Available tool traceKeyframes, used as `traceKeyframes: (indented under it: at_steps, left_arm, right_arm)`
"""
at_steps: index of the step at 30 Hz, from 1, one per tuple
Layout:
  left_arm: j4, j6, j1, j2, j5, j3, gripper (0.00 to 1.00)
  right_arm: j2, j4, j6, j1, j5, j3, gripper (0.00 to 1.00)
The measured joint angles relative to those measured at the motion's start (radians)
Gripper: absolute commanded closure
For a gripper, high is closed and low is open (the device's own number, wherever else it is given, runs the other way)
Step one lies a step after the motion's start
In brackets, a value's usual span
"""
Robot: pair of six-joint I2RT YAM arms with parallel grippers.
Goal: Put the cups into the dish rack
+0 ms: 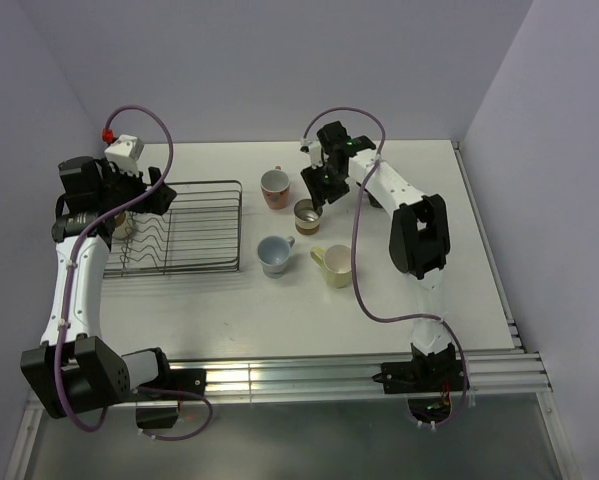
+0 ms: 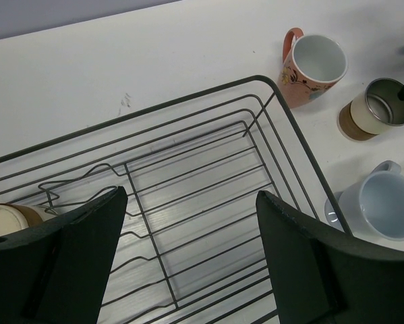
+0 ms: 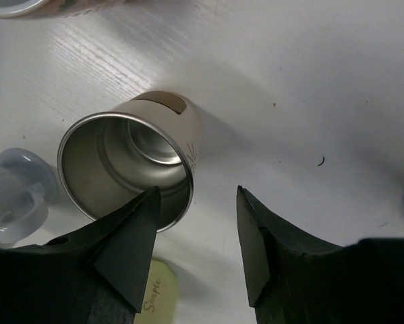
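The dark wire dish rack [image 1: 194, 235] lies at the left; it fills the left wrist view [image 2: 188, 155]. One brown metallic cup [image 1: 124, 222] sits in its left end [image 2: 9, 219]. My left gripper [image 1: 157, 195] hangs open and empty over the rack [image 2: 191, 196]. On the table stand the pink patterned cup [image 1: 274, 187], the second brown metallic cup [image 1: 307, 214], the light blue mug [image 1: 274, 254] and the pale yellow mug [image 1: 334, 265]. My right gripper [image 1: 321, 186] is open just above the brown cup [image 3: 131, 158], its left finger over the rim [image 3: 197, 190]. The black cup is partly hidden behind my right arm.
The pink cup [image 2: 313, 67], brown cup [image 2: 377, 108] and blue mug [image 2: 384, 206] stand close together right of the rack's right wall. The blue mug [image 3: 13, 196] and yellow mug [image 3: 154, 297] stand in front of the right gripper. Pale lilac walls enclose the table on three sides.
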Motion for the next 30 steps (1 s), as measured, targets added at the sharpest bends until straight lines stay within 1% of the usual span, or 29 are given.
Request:
traceKeyframes:
  at_steps: [4,10,12,16,19,20,23,30]
  left_arm:
    - [0.0,-0.003,0.0,0.0,0.0,0.0,0.16]
    - [0.0,-0.006,-0.001,0.0,0.0,0.0,0.16]
    - [-0.001,-0.008,-0.001,0.0,0.0,0.0,0.16]
    - [-0.002,-0.01,-0.002,0.0,0.0,0.0,0.16]
    - [-0.002,-0.01,-0.002,0.0,0.0,0.0,0.16]
    - [-0.003,-0.01,-0.002,0.0,0.0,0.0,0.16]
    - [-0.004,-0.018,-0.002,0.0,0.0,0.0,0.16]
    - [-0.05,-0.025,-0.002,0.0,0.008,0.024,0.12]
  right_arm:
    - [0.007,0.019,0.011,0.0,0.001,-0.002,0.53]
    - [0.007,0.049,0.024,0.0,0.003,-0.021,0.57]
    - [0.008,0.053,0.027,0.0,0.003,-0.028,0.61]
    - [0.016,0.065,0.037,0.0,0.002,-0.029,0.65]
    - [0.019,0.072,0.043,0.0,-0.001,-0.034,0.74]
    - [0.019,0.072,0.045,0.0,-0.002,-0.034,0.83]
    - [0.019,0.076,0.05,0.0,-0.005,-0.034,1.0]
    - [0.018,0.078,0.051,-0.006,-0.007,-0.03,1.0]
